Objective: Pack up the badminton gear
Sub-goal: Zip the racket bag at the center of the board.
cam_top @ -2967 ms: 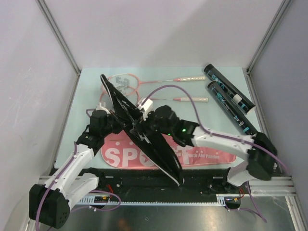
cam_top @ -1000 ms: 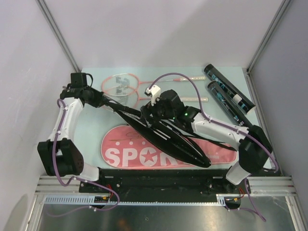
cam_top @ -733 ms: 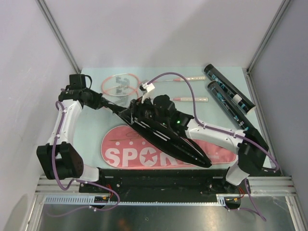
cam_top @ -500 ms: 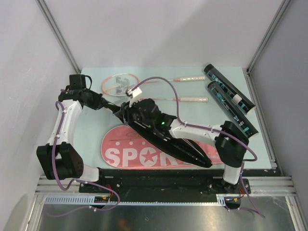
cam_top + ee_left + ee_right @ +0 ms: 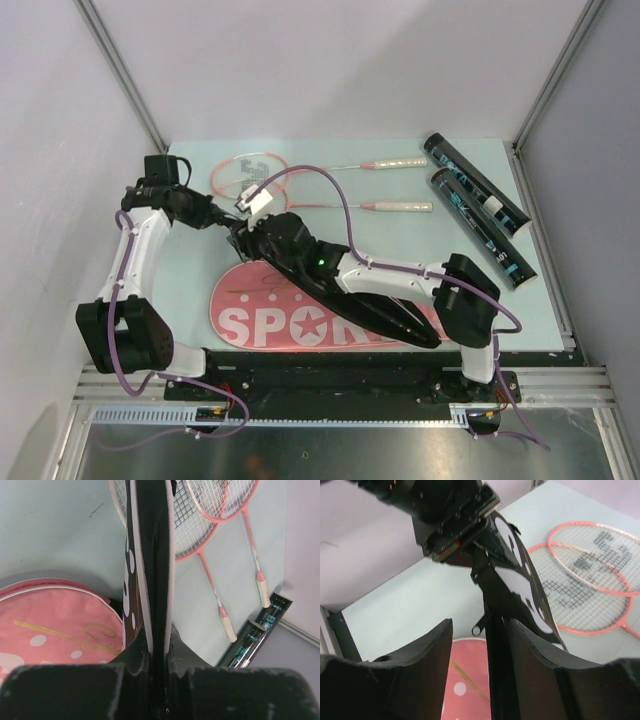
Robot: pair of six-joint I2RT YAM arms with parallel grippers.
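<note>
A long black racket bag (image 5: 340,290) lies slantwise over a pink one (image 5: 262,320) marked SPORT. My left gripper (image 5: 220,219) is shut on the black bag's far-left end (image 5: 152,555), pinching its zippered edge. My right gripper (image 5: 245,233) sits just beside it, open, straddling that edge (image 5: 497,645). The edge lies against the right finger (image 5: 535,655), with a gap to the left finger. A zipper pull (image 5: 480,625) hangs just ahead of the jaws. Two pink-and-white rackets (image 5: 255,176) lie behind, on the table. Two dark tubes (image 5: 478,203) with teal print rest at the back right.
Grey walls close in the pale green table (image 5: 190,270) on the left, back and right. The racket handles (image 5: 405,207) point right toward the tubes. In the left wrist view the rackets (image 5: 210,520) and tubes (image 5: 255,635) lie beyond the bag.
My right gripper has slid left along the black bag to its end beside my left gripper, and its jaws have narrowed. The left arm, swung up and left earlier, has held still.
</note>
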